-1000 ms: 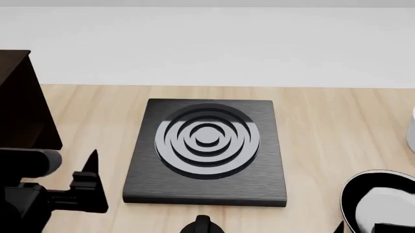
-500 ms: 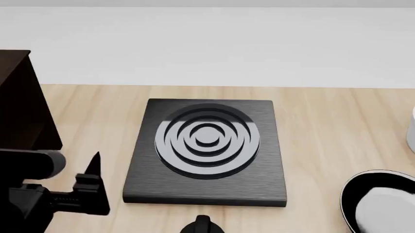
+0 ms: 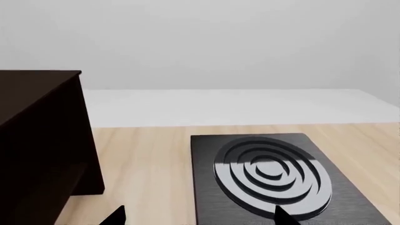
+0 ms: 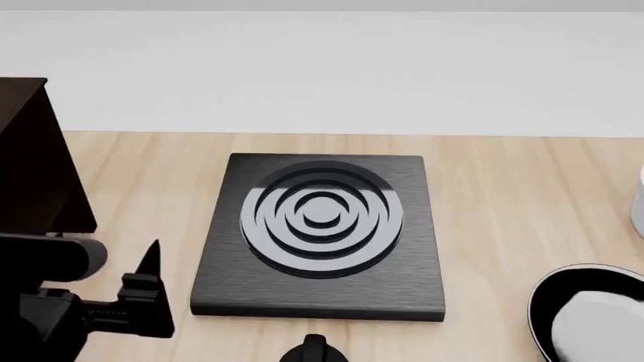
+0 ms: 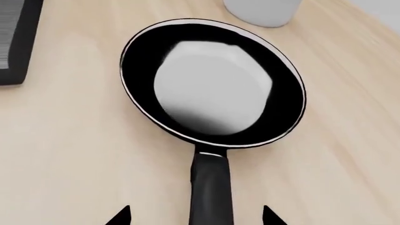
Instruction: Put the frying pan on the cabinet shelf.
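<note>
The frying pan, black with a pale grey inside, lies on the wooden counter at the near right. Its long handle runs back between the two fingertips of my right gripper. That gripper is open, with a gap on each side of the handle, and is out of the head view. The dark cabinet stands at the far left; its inside is too dark to make out the shelf board. My left gripper hovers open and empty near the cabinet.
A square black burner plate with concentric rings sits mid-counter. A white round vessel stands just beyond the pan, at the right edge. A white wall closes the counter's far side.
My left gripper has drifted slightly toward the near edge. The right gripper's tip has dropped out of the head view's lower right corner. The pan has not moved.
</note>
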Tool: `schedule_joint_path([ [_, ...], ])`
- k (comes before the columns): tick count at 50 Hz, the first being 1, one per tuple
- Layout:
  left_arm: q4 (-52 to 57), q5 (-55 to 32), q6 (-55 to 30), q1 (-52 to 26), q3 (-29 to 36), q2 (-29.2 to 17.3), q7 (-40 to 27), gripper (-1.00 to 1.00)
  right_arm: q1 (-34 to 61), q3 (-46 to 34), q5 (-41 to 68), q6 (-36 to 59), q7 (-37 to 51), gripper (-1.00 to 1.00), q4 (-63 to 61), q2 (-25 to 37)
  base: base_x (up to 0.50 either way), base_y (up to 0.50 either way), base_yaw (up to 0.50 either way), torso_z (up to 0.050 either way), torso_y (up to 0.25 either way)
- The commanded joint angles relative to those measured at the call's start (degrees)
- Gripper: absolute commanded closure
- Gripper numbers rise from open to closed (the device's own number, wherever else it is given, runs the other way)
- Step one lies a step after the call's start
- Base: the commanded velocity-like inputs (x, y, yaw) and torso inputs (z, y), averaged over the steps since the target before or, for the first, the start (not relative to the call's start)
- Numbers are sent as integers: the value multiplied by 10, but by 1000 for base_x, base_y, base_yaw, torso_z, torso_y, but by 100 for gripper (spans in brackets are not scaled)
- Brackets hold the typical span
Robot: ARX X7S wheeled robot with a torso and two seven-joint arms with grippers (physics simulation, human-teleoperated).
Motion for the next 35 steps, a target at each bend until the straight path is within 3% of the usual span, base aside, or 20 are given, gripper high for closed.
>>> schedule_joint_path([
  [1, -6, 1, 16, 7, 0, -1, 4, -100, 36, 2, 2, -16, -7, -100, 73, 16, 0, 0, 0, 0, 0],
  [35, -3, -13, 14, 8, 3, -6, -10, -100, -1, 18, 22, -26, -10, -100, 89, 6, 0, 0, -1, 0, 0],
])
